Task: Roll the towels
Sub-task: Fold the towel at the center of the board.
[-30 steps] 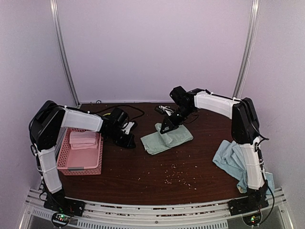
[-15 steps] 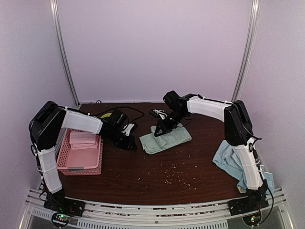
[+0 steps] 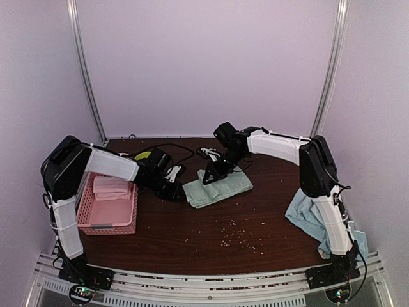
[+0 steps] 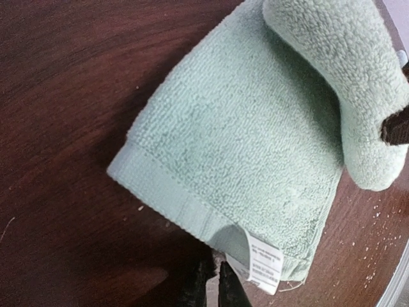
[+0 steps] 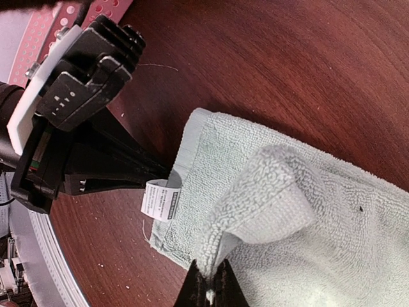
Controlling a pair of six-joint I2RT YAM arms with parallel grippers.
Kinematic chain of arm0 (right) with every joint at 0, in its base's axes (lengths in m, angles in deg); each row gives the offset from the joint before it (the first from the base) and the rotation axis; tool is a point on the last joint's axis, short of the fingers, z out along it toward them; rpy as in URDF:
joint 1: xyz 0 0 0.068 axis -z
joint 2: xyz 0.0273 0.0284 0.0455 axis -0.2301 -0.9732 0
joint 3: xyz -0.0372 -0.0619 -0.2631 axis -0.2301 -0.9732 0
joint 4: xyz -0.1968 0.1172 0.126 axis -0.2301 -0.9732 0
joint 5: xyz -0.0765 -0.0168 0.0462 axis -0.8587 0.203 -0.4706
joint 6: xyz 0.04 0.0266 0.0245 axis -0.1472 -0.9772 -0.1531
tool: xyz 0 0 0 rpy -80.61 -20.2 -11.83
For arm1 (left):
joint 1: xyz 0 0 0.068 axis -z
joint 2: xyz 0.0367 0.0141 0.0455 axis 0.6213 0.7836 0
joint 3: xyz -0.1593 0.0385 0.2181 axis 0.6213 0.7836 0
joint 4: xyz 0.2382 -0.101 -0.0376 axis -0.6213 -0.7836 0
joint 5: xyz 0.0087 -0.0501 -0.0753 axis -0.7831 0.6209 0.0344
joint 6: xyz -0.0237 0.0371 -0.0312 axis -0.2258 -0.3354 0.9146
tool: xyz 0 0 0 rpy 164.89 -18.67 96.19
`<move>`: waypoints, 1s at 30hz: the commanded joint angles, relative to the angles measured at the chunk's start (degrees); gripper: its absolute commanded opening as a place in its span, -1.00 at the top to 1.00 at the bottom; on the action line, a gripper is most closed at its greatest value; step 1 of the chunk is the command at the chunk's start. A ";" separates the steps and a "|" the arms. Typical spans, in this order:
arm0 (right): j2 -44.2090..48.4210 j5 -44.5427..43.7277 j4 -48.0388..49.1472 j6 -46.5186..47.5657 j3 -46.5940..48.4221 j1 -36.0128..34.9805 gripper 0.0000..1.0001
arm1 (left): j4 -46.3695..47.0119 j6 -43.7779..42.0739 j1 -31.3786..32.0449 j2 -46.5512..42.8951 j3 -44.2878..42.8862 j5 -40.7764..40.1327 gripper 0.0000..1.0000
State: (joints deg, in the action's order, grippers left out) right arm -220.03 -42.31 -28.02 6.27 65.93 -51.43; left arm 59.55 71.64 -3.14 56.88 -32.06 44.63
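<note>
A mint green towel [image 3: 220, 188] lies at the table's middle, with a white label at its left corner [image 4: 263, 261]. My left gripper [image 3: 182, 193] is low at that corner, its fingertips [image 4: 217, 281] shut on the hem beside the label. My right gripper [image 3: 208, 178] is shut on a far edge of the same towel [image 5: 307, 211], which it holds lifted and curled over the flat part. A pink towel [image 3: 112, 187] lies in the basket. Light blue towels [image 3: 307, 214] are heaped at the right, by the right arm.
The pink latticed basket [image 3: 105, 220] stands at the left, beside the left arm. A yellow-green object [image 3: 146, 155] and black cables lie at the back. Crumbs [image 3: 233, 233] dot the table in front of the towel.
The right gripper has moved left with the curled edge, and the whole mint green towel has slid left. The towel's label corner now meets the left gripper's tips.
</note>
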 commanded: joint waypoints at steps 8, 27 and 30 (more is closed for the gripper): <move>4.17 -5.74 0.79 -1.01 1.10 -1.72 1.00 | 3.16 0.36 0.24 1.53 1.58 0.93 0.85; -1.77 5.60 8.24 -6.68 0.39 -3.17 1.00 | 10.58 5.06 0.29 0.68 6.08 2.73 0.85; -2.99 4.74 9.40 -7.58 0.34 -3.18 0.99 | 11.43 5.99 0.27 0.65 6.55 2.80 0.85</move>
State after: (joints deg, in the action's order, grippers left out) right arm -220.82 -39.47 -22.25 0.59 66.04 -53.84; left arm 70.17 75.38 -3.16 57.07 -27.56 47.10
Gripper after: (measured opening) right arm 0.013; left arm 0.077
